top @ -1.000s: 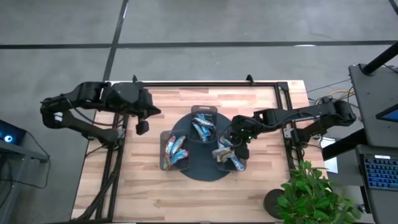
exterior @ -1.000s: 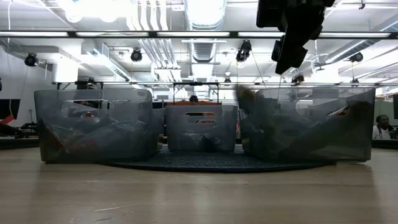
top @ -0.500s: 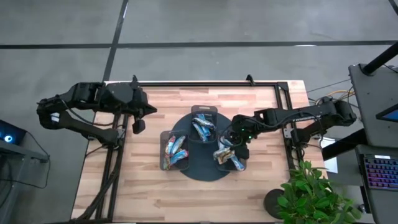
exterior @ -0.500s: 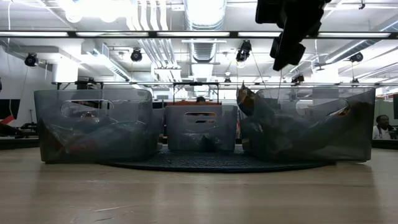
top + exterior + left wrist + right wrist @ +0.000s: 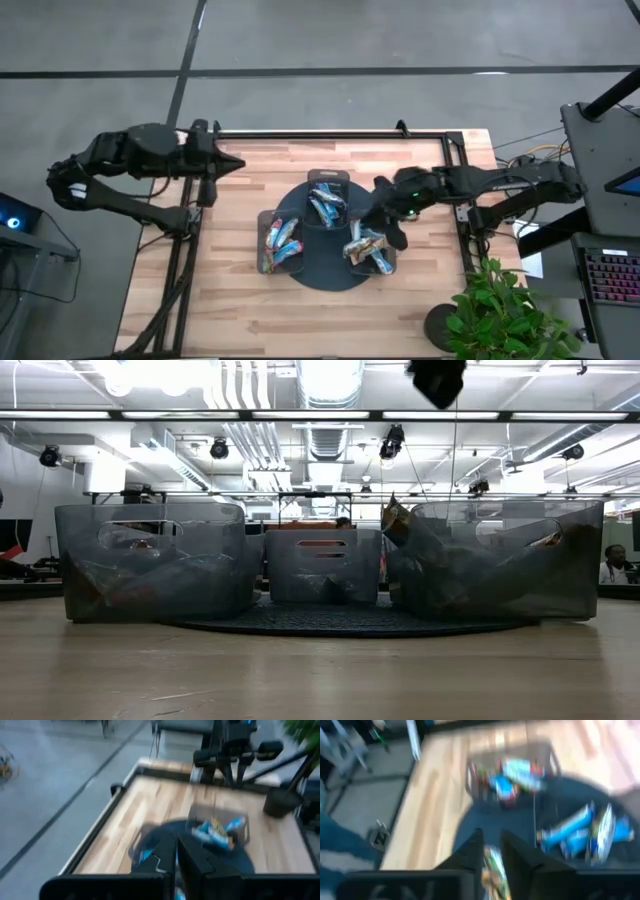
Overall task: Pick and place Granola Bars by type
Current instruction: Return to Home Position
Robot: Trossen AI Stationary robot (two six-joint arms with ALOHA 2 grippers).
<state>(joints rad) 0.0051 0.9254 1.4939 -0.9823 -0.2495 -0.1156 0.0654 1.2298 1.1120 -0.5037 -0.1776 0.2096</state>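
The granola bars lie sorted in three clear bins on a dark round tray (image 5: 325,272). The left bin (image 5: 281,240) holds blue and red bars. The far bin (image 5: 327,204) holds light blue ones. The right bin (image 5: 368,250) holds blue and golden-brown ones, and one bar (image 5: 394,516) pokes above that bin's rim. My right gripper (image 5: 388,222) hovers above the right bin, its fingers nearly together and holding nothing. A golden-brown bar (image 5: 493,870) shows through the gap, lying below. My left gripper (image 5: 232,165) is shut and empty at the table's left edge, far from the tray.
A black frame rail (image 5: 330,135) runs along the table's far edge and down both sides. A potted plant (image 5: 495,315) stands off the near right corner. Bare wood (image 5: 230,300) lies around the tray.
My right gripper has risen out of the right bin. A bar it left behind now leans above that bin's rim. My left gripper has pulled back toward the table's left edge and risen slightly.
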